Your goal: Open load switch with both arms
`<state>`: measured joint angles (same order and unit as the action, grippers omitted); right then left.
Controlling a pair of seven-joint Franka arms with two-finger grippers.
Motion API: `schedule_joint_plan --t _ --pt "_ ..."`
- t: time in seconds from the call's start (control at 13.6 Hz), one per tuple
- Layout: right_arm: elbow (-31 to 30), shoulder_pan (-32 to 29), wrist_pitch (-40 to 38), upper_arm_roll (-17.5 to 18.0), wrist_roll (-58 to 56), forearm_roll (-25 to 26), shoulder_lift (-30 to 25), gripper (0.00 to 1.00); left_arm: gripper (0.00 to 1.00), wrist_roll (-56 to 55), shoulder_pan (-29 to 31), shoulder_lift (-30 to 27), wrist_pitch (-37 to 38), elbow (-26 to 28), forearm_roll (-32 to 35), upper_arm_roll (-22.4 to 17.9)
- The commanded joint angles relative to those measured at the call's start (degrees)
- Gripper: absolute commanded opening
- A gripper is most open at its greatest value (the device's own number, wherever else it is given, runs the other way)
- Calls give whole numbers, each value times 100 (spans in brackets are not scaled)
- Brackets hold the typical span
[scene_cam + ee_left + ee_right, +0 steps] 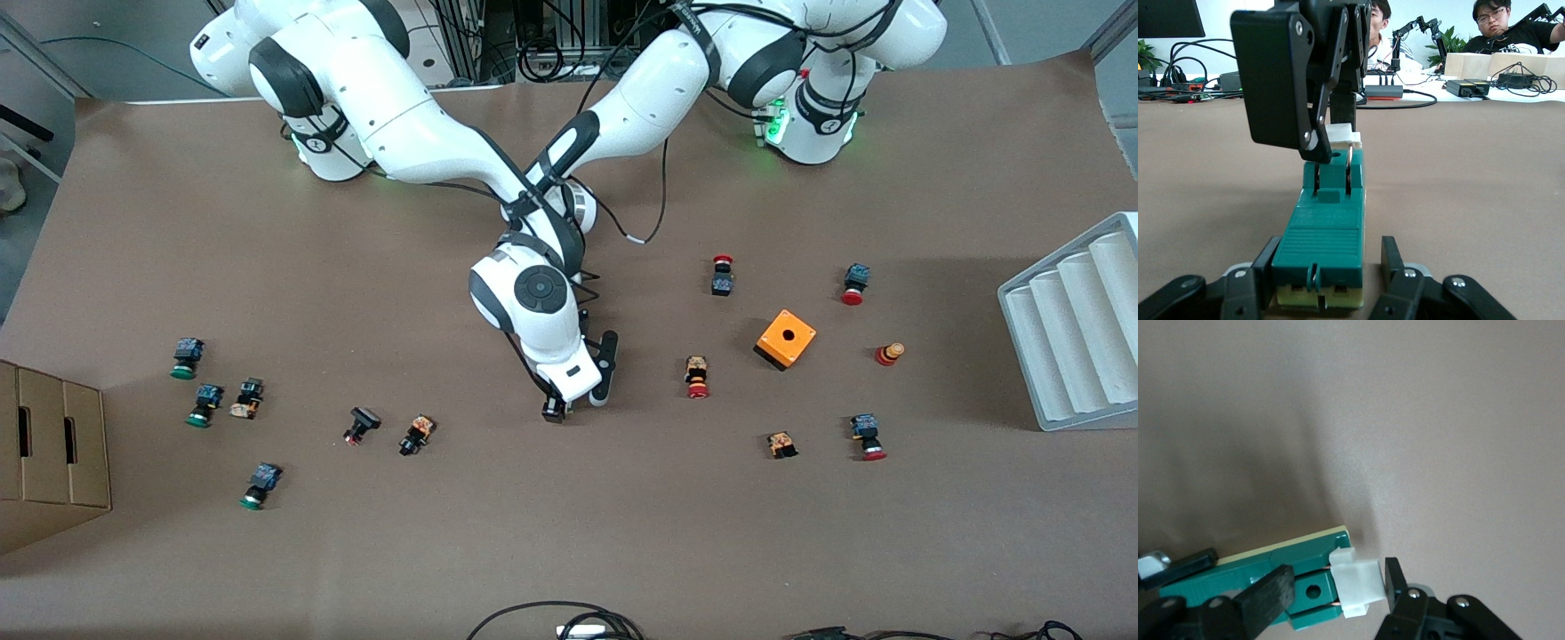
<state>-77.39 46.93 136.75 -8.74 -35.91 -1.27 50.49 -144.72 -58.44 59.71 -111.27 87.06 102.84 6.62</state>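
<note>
The load switch [1321, 233] is a narrow green block lying flat mid-table, with its white piece [1355, 583] at the end nearer the front camera. My left gripper [1331, 248] lies low along the table and is part open around the green body [1258, 567] at the end away from the white piece. My right gripper [1337, 577] comes down from above, open. One of its fingers [1268, 597] is over the green body. The other finger stands just off the white piece's outer face. In the front view the right hand [560, 409] hides the switch.
An orange box with a hole [786, 339] and red-capped push-buttons [697, 377] lie toward the left arm's end. Green-capped push-buttons [204, 404] lie toward the right arm's end, near a cardboard box [53, 444]. A white grooved tray [1076, 329] stands at the left arm's table end.
</note>
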Motion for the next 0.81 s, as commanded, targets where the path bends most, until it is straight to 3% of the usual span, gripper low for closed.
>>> schedule_joint_plan --t 0.0,0.73 --pt "-101 9 45 66 14 -92 -31 62 66 -135 -62 190 -96 188 -88 59" --pt "-136 18 27 75 -4 -66 -66 56 66 -135 -62 190 -96 188 -88 59"
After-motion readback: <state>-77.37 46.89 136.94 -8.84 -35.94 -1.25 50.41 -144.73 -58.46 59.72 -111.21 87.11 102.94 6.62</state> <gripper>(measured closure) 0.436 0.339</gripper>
